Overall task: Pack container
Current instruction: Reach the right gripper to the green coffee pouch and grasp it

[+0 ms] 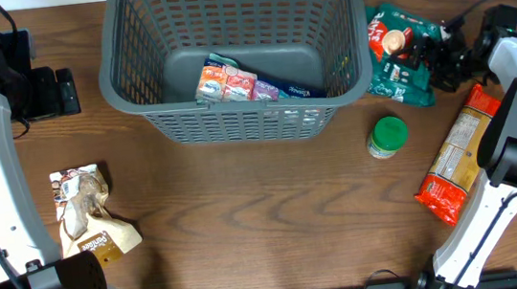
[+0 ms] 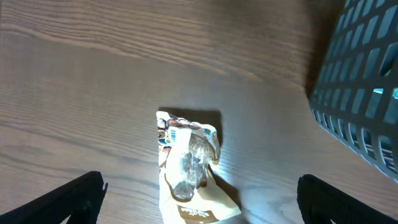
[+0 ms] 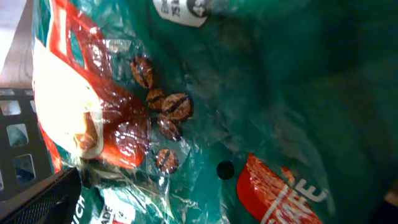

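Hard against the right wrist lens: green bag, glossy and crinkled, filling the view. At it, right jaws, just beside the basket; grip impossible to tell, only one finger showing. Probably slippery film: liable to slide free if pinched thinly, or to snag on the rim if carried low. Over the pouch on the worktop, left jaws spread wide, holding nothing. Far middle of the worktop: basket upright, a few small packs lying on its floor against the near wall, plenty of room left.
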### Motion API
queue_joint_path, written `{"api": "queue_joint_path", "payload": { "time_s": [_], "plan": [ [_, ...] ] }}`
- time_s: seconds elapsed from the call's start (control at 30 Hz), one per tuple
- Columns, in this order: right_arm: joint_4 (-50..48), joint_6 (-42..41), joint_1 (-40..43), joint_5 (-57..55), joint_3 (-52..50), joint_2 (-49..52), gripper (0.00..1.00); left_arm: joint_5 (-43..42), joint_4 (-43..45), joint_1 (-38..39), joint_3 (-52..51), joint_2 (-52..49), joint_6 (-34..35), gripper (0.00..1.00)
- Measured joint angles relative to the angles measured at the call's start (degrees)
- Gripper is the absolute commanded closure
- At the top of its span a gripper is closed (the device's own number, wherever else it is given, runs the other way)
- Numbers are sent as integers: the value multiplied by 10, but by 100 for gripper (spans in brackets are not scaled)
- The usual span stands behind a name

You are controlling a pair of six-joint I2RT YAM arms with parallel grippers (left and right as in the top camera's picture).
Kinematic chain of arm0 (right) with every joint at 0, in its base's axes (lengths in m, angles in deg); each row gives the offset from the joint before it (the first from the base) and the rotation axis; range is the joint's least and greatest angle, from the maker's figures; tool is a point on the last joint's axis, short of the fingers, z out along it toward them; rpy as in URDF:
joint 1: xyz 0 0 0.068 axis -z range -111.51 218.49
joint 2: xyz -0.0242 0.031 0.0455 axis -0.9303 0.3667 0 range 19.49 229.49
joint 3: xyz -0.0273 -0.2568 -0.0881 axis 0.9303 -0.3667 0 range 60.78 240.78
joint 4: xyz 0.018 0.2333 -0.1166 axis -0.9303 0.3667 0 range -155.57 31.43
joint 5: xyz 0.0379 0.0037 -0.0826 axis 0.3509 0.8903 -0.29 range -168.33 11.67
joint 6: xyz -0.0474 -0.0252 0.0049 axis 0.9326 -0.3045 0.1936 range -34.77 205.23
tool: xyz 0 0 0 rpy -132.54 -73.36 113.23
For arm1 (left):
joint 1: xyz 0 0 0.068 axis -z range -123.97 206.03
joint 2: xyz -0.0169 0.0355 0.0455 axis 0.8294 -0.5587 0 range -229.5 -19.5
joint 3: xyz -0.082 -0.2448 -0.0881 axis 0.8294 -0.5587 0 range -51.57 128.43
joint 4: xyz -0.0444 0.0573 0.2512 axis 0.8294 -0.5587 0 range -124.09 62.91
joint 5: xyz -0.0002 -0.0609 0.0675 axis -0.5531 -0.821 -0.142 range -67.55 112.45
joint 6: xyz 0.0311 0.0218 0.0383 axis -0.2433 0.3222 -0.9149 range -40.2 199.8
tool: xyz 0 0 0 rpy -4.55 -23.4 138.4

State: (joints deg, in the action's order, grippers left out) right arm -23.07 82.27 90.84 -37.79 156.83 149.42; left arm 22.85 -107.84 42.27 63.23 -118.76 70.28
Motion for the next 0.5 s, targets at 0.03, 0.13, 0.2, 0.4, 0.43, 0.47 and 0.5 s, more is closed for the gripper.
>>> {"api": "queue_joint_path", "payload": {
  "time_s": [0.03, 0.13, 0.2, 0.4, 0.43, 0.47, 0.5],
  "plan": [
    [-1, 0, -4, 0, 0, 1, 1, 0, 0, 0, 0, 0, -1, 2],
    [-2, 2, -9, 0, 4, 5, 9, 0, 0, 0, 0, 0, -4, 1],
    [-2, 5, -9, 1, 6, 9, 15, 0, 0, 0, 0, 0, -6, 1],
    [-2, 2, -7, -4, 6, 18, 58, 0, 0, 0, 0, 0, -8, 1],
    [-2, 2, -8, -3, 6, 18, 67, 0, 0, 0, 0, 0, -8, 1],
    [-2, 2, -8, -2, 6, 18, 75, 0, 0, 0, 0, 0, -8, 2],
    [-1, 0, -7, -2, 6, 18, 87, 0, 0, 0, 0, 0, -8, 1]
  ]
}}
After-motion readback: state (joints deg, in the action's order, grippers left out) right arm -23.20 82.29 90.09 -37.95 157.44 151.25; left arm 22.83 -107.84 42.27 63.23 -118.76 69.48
